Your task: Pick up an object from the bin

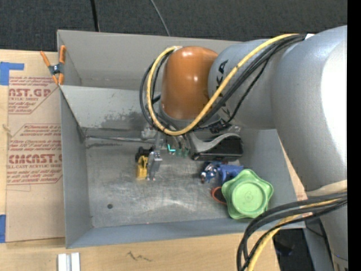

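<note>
Low over the grey bin's [118, 201] floor: gripper [150, 161] beside a small yellow piece [141, 166]

You cannot tell whether the jaws are open or closed. Centre them astride the yellow piece, left of mid-floor, before you close. Well to its right lie a black block [227, 147], a blue thing [223, 171] and a green lobed cap [247, 194].

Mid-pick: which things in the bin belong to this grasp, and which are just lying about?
In the job: gripper; small yellow-and-black thing right by it, left of the floor's middle; grey metal bin.
Lying about, right side: green lobed plastic cap; small blue thing; black flat thing under the arm; red bit by the cap.
</note>
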